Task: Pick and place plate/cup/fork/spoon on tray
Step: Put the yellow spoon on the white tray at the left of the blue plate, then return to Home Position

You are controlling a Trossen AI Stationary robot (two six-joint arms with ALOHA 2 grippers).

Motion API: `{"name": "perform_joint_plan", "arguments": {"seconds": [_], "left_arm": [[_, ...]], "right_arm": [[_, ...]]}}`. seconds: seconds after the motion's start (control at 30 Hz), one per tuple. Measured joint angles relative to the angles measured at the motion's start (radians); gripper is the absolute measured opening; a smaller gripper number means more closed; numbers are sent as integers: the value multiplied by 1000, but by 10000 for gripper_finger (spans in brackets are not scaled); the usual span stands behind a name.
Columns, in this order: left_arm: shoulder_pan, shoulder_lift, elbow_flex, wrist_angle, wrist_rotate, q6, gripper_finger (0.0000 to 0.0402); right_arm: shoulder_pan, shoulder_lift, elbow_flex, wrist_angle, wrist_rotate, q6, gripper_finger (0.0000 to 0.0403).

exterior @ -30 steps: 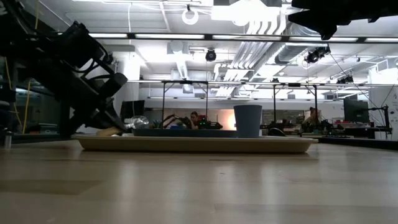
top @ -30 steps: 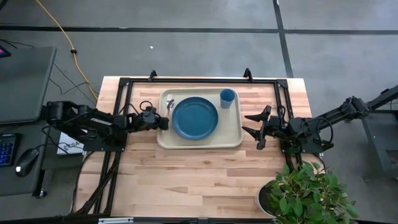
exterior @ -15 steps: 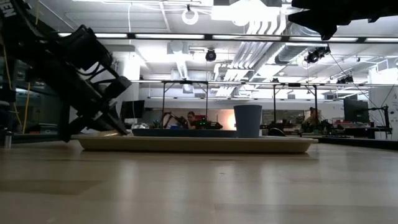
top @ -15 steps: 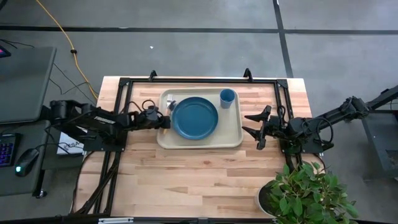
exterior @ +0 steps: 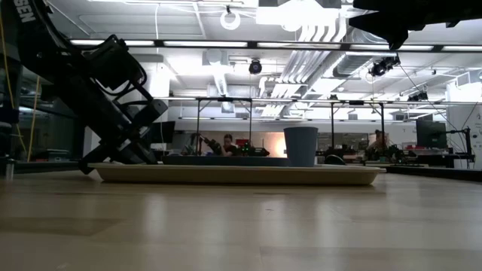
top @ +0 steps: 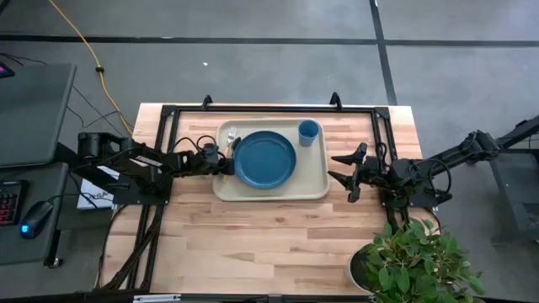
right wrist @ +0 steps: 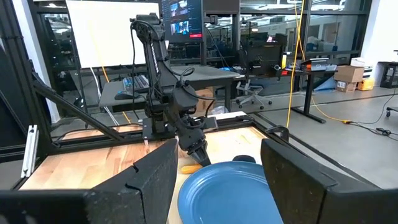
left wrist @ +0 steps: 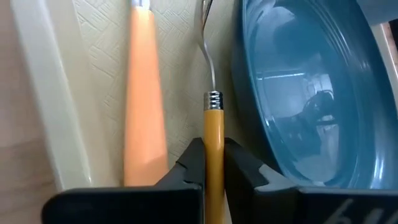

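Note:
The cream tray (top: 278,192) lies at the table's far middle. On it are the dark blue plate (top: 264,159) and the light blue cup (top: 308,132), which stands upright at the far right corner. The fork's orange handle (left wrist: 144,93) lies on the tray floor beside the tray's left rim. My left gripper (top: 225,162) is over the tray's left part, between that rim and the plate. It is shut on the spoon (left wrist: 214,118), whose head is out of the wrist view. My right gripper (top: 347,172) is open and empty right of the tray. My left gripper pinches the spoon's orange handle (left wrist: 214,134) between its two fingers, just behind the silver collar. The fingers come from the table's left, slanting down, and the handle runs on forward along them. The spoon sits low over the tray floor beside the plate's rim (left wrist: 249,93); whether it touches the floor, I cannot tell.
A black frame (top: 269,108) runs along the table's far and side edges. A potted plant (top: 413,261) stands at the near right corner. Bare wood (top: 253,244) lies on the near side of the tray. A person (exterior: 228,143) shows far off in the room.
My left gripper has gone down into the tray's left part and tipped steeper, still shut on the spoon. The spoon's shiny bowl, which stood above the tray's rim a second ago in the low view, is now down behind it.

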Motion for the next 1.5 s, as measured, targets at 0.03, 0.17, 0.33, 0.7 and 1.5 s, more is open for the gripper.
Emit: {"name": "perform_joint_plan", "arguments": {"seconds": [0.03, 0.17, 0.33, 0.7, 1.5], "left_arm": [[0, 0, 0, 0, -6, 2, 22], [1, 0, 0, 1, -34, 3, 50], [1, 0, 0, 6, -35, 3, 76], [1, 0, 0, 16, -33, 29, 106], [33, -174, -4, -40, 33, 74, 106]], "right_arm": [[0, 0, 0, 0, 0, 0, 222], [0, 0, 0, 0, 0, -1, 222], [0, 0, 0, 0, 0, -1, 222], [0, 0, 0, -1, 0, 6, 222], [0, 0, 0, -9, 0, 10, 222]]}}
